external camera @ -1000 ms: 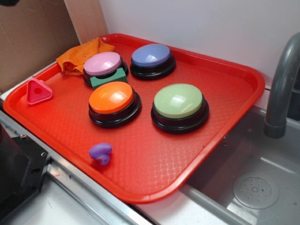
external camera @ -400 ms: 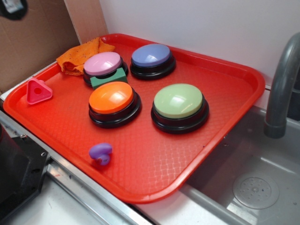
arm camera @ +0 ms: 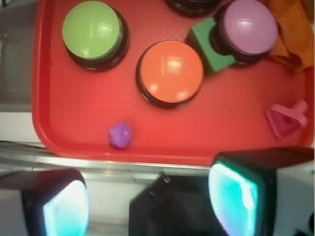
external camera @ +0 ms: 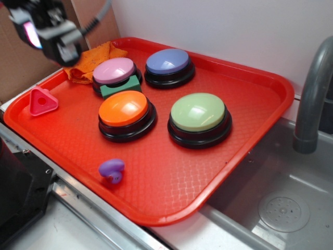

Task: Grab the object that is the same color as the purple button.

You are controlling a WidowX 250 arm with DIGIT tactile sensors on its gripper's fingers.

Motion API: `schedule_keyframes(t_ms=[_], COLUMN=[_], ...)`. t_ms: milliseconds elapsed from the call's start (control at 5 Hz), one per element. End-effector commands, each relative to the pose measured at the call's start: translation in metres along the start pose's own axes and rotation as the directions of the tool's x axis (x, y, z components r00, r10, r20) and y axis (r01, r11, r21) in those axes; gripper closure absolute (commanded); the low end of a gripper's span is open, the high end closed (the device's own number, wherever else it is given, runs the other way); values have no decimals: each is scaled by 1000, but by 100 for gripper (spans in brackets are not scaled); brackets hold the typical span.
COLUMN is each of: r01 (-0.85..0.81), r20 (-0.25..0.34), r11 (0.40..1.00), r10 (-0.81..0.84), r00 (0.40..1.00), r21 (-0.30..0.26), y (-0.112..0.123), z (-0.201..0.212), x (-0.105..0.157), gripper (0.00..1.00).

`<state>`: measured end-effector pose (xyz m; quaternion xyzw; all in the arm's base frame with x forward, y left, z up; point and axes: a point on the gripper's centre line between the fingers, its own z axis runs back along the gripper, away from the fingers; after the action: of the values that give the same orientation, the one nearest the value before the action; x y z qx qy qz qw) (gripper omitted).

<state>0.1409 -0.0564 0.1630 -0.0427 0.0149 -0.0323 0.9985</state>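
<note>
- The robot arm's end effector (external camera: pixel 49 31) has come into the exterior view at the upper left; a second ago that corner showed almost none of it.
- It now hangs high in front of the red tray's front edge, blurred.
- Its fingers (arm camera: pixel 235 194) stand apart.

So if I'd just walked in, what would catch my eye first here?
Probably the bright red tray with four big dome buttons in a cluster: pink, purple, orange and green. Next, the gripper hanging at the upper left of the view, in front of the tray. A tiny purple mushroom toy sits alone near the tray's front edge.
</note>
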Motion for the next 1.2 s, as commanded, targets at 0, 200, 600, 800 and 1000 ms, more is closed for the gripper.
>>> schedule_keyframes(t_ms=[0,200,600,800,1000], r01=[12,26,-47,-69,-123], r20=[16,28,5,-17,5], r11=[999,998,999,998,992], r10=[-11,-25,47,69,123], r00=[1000,999,999,997,992], r21=[-42,-65,-8,13,30], y=[-25,-27,-28,-27,-26], z=[-66,-93,-124,-136,-144], x=[9,10,6,5,3], gripper=[0,0,0,0,81])
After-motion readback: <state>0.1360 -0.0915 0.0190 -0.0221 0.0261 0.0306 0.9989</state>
